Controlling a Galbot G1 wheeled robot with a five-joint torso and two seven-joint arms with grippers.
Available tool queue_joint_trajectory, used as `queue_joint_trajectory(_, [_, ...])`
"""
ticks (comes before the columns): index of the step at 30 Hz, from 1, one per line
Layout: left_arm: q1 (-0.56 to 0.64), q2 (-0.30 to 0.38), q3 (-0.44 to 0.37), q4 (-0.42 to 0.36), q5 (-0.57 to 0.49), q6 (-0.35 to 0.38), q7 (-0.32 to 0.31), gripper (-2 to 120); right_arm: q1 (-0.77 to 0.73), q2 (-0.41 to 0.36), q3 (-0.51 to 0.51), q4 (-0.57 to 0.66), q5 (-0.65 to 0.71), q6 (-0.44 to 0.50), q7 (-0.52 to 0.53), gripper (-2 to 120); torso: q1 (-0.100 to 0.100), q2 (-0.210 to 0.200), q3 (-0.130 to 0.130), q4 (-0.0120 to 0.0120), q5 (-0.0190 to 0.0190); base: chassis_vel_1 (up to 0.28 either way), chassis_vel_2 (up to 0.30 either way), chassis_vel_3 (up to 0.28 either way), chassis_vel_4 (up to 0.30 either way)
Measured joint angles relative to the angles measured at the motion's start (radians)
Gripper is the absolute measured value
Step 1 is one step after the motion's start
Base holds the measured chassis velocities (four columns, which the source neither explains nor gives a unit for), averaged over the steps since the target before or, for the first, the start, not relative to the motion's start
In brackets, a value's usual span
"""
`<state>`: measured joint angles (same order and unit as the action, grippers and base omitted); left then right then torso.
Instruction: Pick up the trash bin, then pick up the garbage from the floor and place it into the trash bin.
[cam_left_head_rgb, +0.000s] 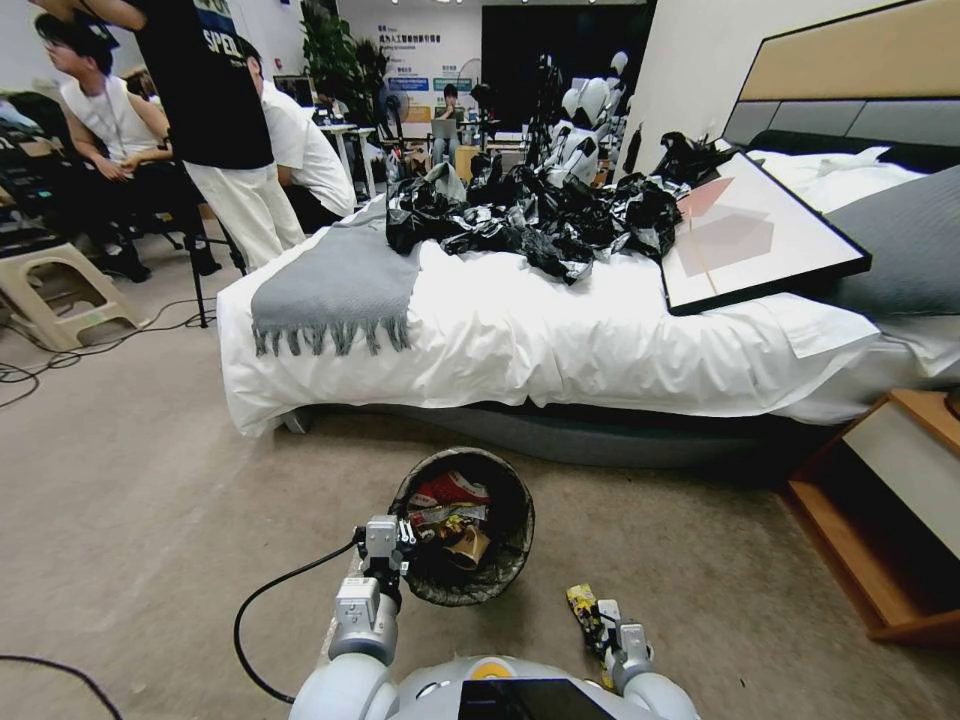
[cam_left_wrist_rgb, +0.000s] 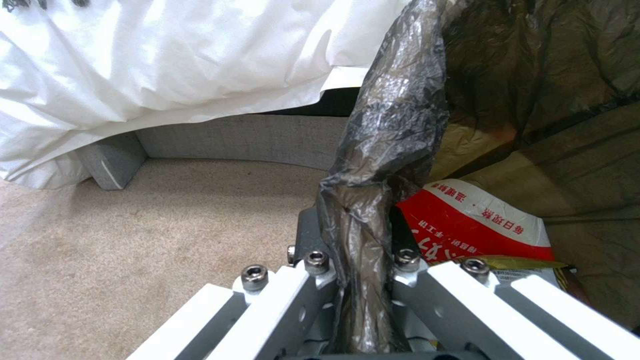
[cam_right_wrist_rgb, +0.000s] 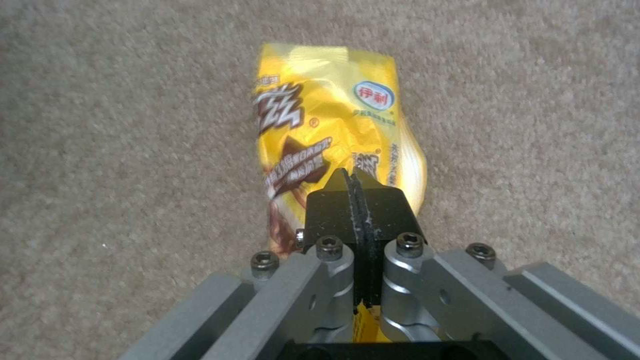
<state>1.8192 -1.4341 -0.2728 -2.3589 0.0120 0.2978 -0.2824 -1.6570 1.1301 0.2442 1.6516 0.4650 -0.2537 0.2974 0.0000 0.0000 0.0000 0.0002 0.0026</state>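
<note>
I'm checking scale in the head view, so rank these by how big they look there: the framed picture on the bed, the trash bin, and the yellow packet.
1. Framed picture, largest.
2. Trash bin, though it sits nearer the camera.
3. Yellow packet, smallest, pinched in the right tool.

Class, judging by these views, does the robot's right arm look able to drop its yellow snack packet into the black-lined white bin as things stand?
Probably yes: the right gripper is shut on the yellow snack packet, and the black-lined white bin, held by the left gripper, sits open-topped just beside it.
</note>
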Motion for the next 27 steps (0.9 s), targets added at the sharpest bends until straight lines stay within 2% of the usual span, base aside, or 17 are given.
queue_joint_trajectory(13, [0.002, 0.000, 0.001, 0.000, 0.000, 0.000, 0.000, 0, -0.003, -0.003, 0.009, -0.023, -0.030, 0.037, -0.026, 0, 0.000, 0.000, 0.000, -0.0003, -0.0020, 0.000, 0.000, 0.000, 0.000])
queue_joint_trajectory(20, [0.002, 0.000, 0.003, 0.000, 0.000, 0.000, 0.000, 0, -0.006, -0.005, 0.019, -0.025, -0.053, 0.049, -0.043, 0, 0.000, 0.000, 0.000, -0.0011, -0.0009, 0.000, 0.000, 0.000, 0.000])
queue_joint_trajectory(24, [0.002, 0.000, 0.005, 0.002, 0.001, 0.000, 0.000, 0, -0.010, -0.021, 0.027, -0.001, -0.055, 0.043, -0.047, 0, 0.000, 0.000, 0.000, -0.0019, -0.0003, 0.000, 0.000, 0.000, 0.000])
queue_joint_trajectory(27, [0.001, -0.001, 0.006, 0.004, 0.001, 0.000, 0.000, 0, 0.003, -0.044, 0.055, 0.056, -0.058, 0.045, -0.053, 0, 0.000, 0.000, 0.000, -0.0008, -0.0014, 0.000, 0.000, 0.000, 0.000])
